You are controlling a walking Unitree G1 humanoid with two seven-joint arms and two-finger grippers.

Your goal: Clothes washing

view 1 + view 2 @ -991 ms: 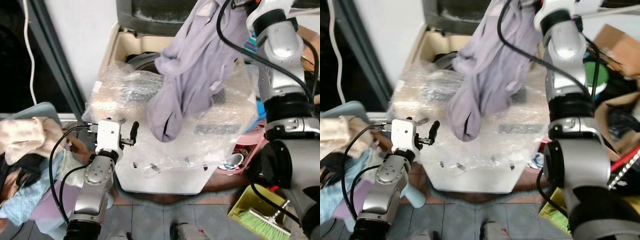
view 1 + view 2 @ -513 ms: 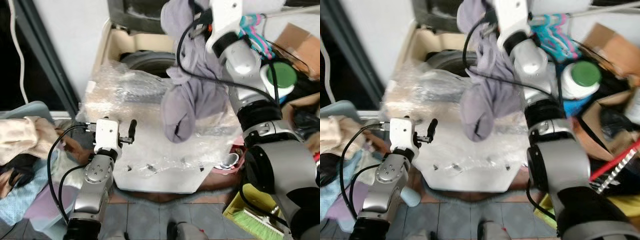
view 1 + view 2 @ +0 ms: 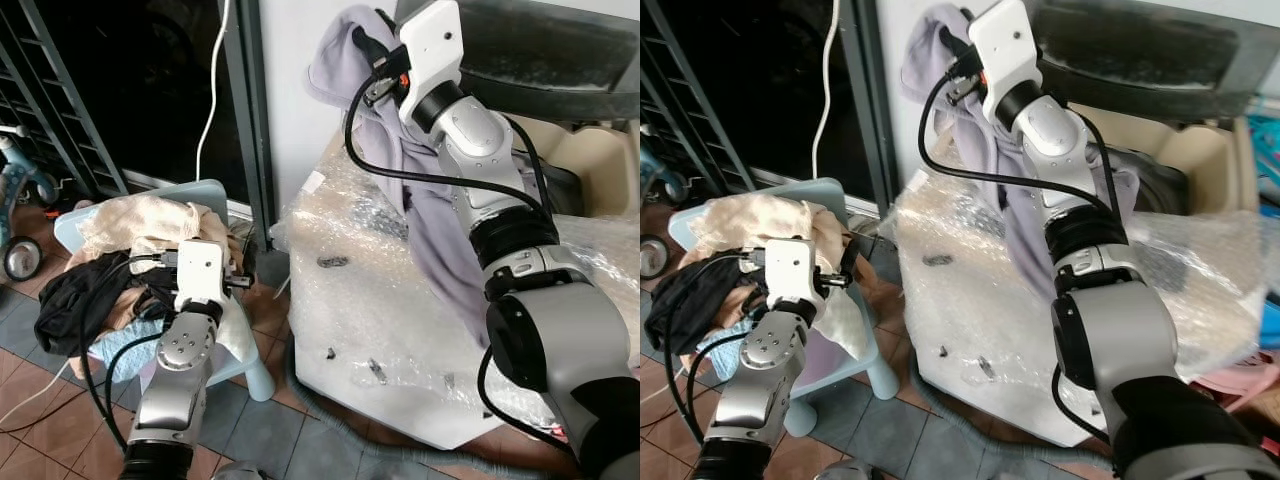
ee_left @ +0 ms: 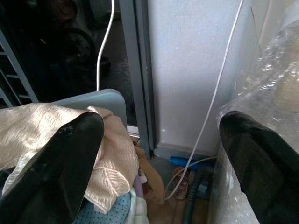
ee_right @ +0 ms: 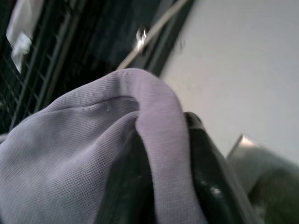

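Note:
My right gripper (image 3: 365, 38) is raised high by the white wall, shut on a lavender garment (image 3: 435, 215). The garment hangs down across the bubble-wrapped washing machine (image 3: 370, 300). In the right wrist view its fabric (image 5: 93, 154) is pinched between the black fingers (image 5: 205, 163). Part of the drum opening (image 3: 1152, 188) shows behind the arm. My left gripper (image 3: 243, 283) is low, open and holding nothing, just over a pile of clothes (image 3: 130, 225) on a light blue stool (image 3: 215, 195). In the left wrist view its fingers (image 4: 60, 163) stand wide apart above beige cloth (image 4: 37, 135).
A dark doorway with a metal grille (image 3: 60, 100) lies to the left, with a small tricycle wheel (image 3: 20, 257) beside it. A white cable (image 3: 212, 90) hangs down the door frame. A grey hose (image 3: 340, 445) curls on the tiled floor by the machine's base. A pink basin (image 3: 1240, 385) sits at the right.
The camera has swung left, bringing the doorway and clothes pile into view. The right gripper still holds the garment, now nearer the machine's left back corner. The left gripper stays open.

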